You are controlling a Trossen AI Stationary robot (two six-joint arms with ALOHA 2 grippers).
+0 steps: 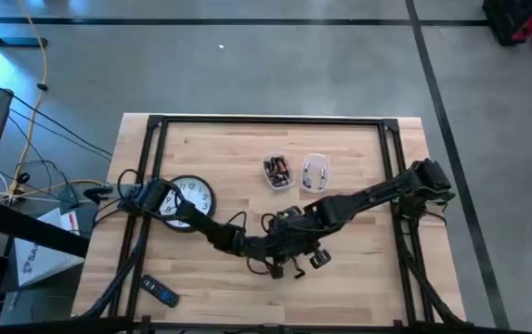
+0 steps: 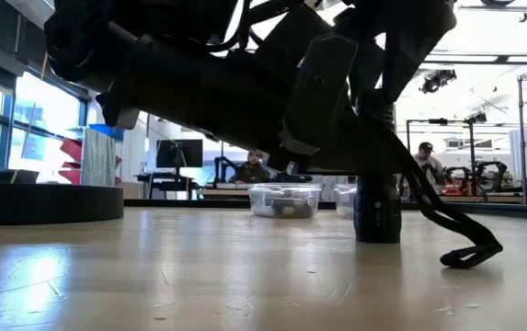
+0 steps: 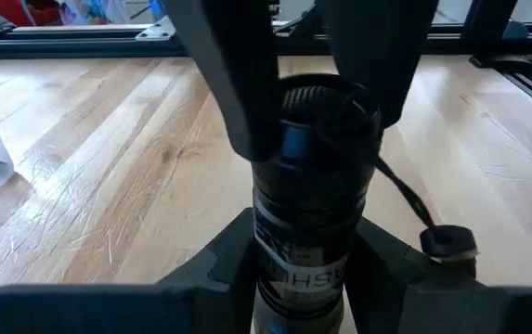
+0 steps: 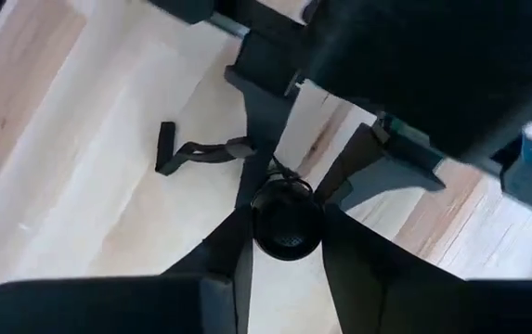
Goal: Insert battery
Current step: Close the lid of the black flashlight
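Low view shows a black flashlight (image 2: pixel 377 210) standing upright on the wooden table (image 2: pixel 153 276), with both arms crowded over it. Left gripper (image 3: pixel 307 250) pinches the flashlight body between its two fingers. Right gripper (image 4: pixel 287 243) comes from above, its fingers gripping the tail cap on the top end of the flashlight. A wrist strap (image 4: pixel 196 151) lies on the table just beside the grippers. Beyond them stand two clear containers (image 1: pixel 278 172); one holds batteries. A wall clock (image 1: pixel 191 199) lies behind the left gripper.
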